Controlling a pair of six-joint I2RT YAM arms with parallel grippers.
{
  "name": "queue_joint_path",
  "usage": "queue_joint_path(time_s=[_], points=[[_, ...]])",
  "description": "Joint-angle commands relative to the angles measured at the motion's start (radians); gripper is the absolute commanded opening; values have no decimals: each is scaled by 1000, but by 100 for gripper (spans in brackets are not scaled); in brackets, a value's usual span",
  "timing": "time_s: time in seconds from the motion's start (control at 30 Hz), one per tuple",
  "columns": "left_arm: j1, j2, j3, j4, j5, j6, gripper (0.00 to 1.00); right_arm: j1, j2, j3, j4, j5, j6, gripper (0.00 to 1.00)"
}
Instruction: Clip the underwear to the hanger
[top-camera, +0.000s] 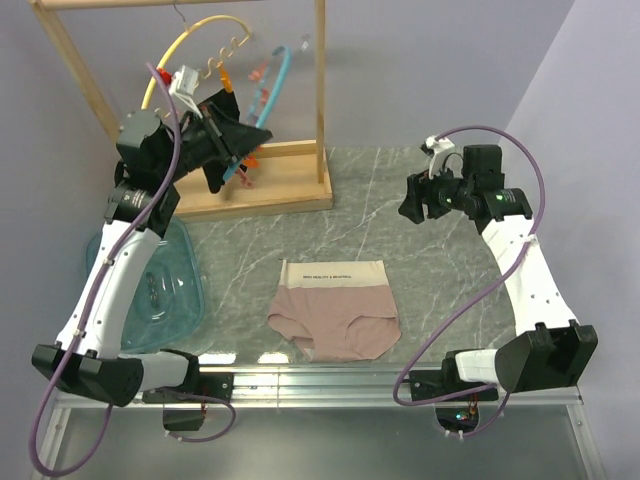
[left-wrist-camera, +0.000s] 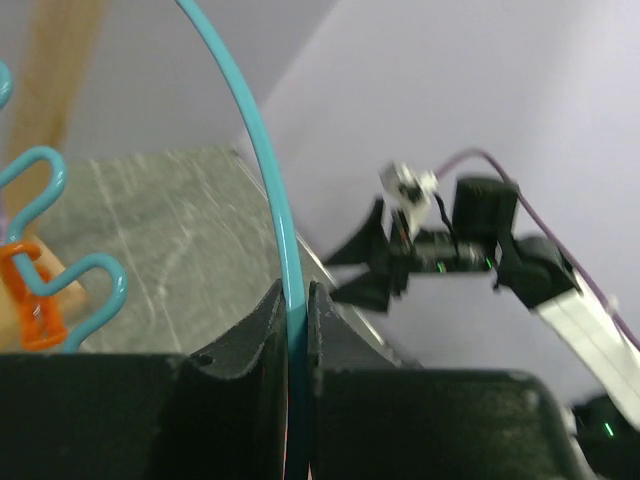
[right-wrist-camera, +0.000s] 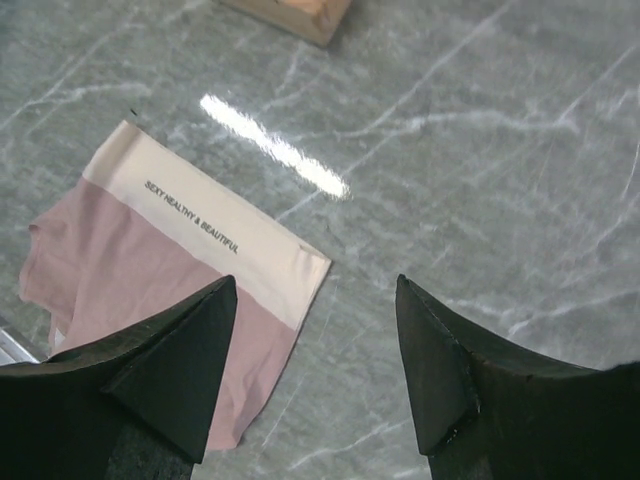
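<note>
Left pincer (left-wrist-camera: 293, 300) clamped on the hanger's (left-wrist-camera: 266, 145) blue arc at the rack (top-camera: 320, 90), hook hard to make out, right pincer (right-wrist-camera: 315, 290) spread above the tabletop (top-camera: 450, 270), underwear (top-camera: 335, 315) flat mid-tabletop, one side hidden behind a finger in the right wrist view

One underwear (top-camera: 335, 315), one blue hanger (top-camera: 285, 70), one yellow hanger (top-camera: 190, 33), one wooden rack (top-camera: 270, 190), one teal tub (top-camera: 170, 290).

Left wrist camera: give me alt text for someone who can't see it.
The black left tool is shut on the thin blue hanger, whose arc rises from between its fingers. At left, the hanger's wavy edge carries an orange clip. Beyond the grey marbled table, the right tool hangs open.
</note>
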Motion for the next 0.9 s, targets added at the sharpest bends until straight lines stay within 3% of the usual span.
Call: queue_joint_path(time_s=[0.0, 0.23, 0.37, 0.5, 0.6, 0.87], points=[[-2, -68, -52, 94, 232, -6, 0, -7, -51, 39, 154, -74, -15, 72], [-7, -139, -241, 206, 479, -103, 0, 34, -164, -108, 535, -179, -29, 72], [-47, -127, -301, 255, 655, -147, 0, 88, -190, -154, 634, -204, -122, 72], [-100, -120, -307, 270, 689, -130, 0, 171, -275, -303, 735, -172, -331, 73], [-116, -107, -269, 232, 709, -90, 0, 229, -316, -374, 902, -99, -346, 73], [-123, -93, -269, 209, 749, -103, 0, 294, -385, -487, 1098, -10, -420, 69]])
